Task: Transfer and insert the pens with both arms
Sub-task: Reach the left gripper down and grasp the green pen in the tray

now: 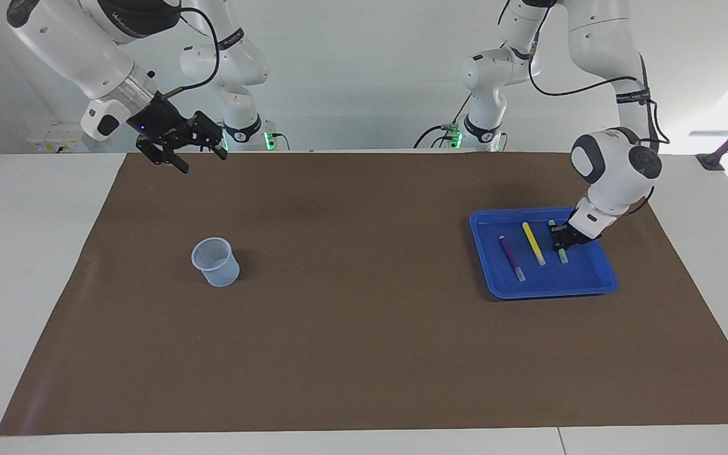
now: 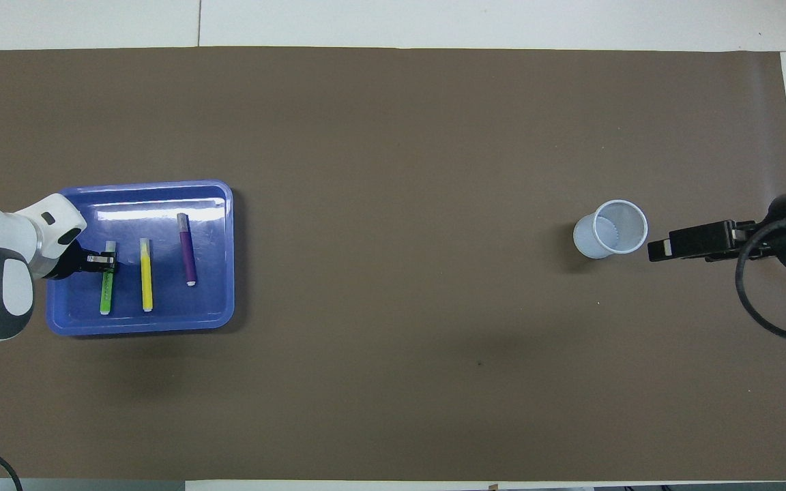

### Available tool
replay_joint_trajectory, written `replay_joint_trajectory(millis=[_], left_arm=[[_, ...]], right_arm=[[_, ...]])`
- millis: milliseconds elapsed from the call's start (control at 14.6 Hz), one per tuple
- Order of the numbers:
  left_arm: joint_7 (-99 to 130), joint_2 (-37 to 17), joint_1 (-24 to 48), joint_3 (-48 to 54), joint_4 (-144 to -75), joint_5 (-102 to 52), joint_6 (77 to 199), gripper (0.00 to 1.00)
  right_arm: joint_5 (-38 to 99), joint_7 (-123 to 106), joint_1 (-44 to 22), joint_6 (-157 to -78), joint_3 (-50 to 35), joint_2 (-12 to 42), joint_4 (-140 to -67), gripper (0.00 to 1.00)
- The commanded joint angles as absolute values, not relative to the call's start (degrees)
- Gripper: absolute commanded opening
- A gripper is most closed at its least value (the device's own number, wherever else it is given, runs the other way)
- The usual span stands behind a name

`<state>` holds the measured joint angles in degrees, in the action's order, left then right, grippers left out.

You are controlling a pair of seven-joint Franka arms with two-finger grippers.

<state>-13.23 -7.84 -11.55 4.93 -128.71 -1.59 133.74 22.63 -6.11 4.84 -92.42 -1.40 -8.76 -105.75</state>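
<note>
Three pens lie side by side in a blue tray (image 1: 585, 281) (image 2: 161, 191) at the left arm's end of the table: a green pen (image 1: 564, 256) (image 2: 105, 294), a yellow pen (image 1: 533, 243) (image 2: 147, 279) and a purple pen (image 1: 510, 254) (image 2: 187, 249). My left gripper (image 1: 560, 242) (image 2: 106, 260) is down in the tray, shut on the green pen toward its pale end. My right gripper (image 1: 198, 159) (image 2: 659, 251) hangs open in the air over the mat at the right arm's end, beside a clear cup (image 1: 215, 261) (image 2: 611, 228) in the overhead view.
A brown mat (image 1: 364, 328) (image 2: 393, 382) covers most of the white table. The cup stands upright on it at the right arm's end. The white bases of my two arms, with green lights (image 1: 268, 140), stand at the robots' edge of the table.
</note>
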Motion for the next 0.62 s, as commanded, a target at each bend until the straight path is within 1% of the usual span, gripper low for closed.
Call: replay_joint_trajectory(millis=[0, 137, 342, 548], left_arm=[[-12.0, -7.4, -11.6, 4.9, -128.3, -2.2, 133.6, 0.0], [-10.2, -7.4, -11.1, 4.9, -124.6, -2.2, 128.7, 0.0], [-6.1, -7.4, -10.6, 5.1, -116.7, -2.2, 119.2, 0.0], [1.2, -7.3, -8.5, 5.4, -110.3, -2.2, 111.2, 0.0]], right_arm=[[24.8, -6.8, 5.4, -93.8, -1.5, -10.2, -107.6, 1.0], [24.8, -6.8, 5.4, -93.8, -1.5, -10.2, -107.6, 1.0], [24.8, -6.9, 4.9, -93.8, -1.5, -10.2, -107.6, 1.0], [24.9, -6.8, 4.7, -94.0, -1.5, -10.3, -107.7, 1.0]])
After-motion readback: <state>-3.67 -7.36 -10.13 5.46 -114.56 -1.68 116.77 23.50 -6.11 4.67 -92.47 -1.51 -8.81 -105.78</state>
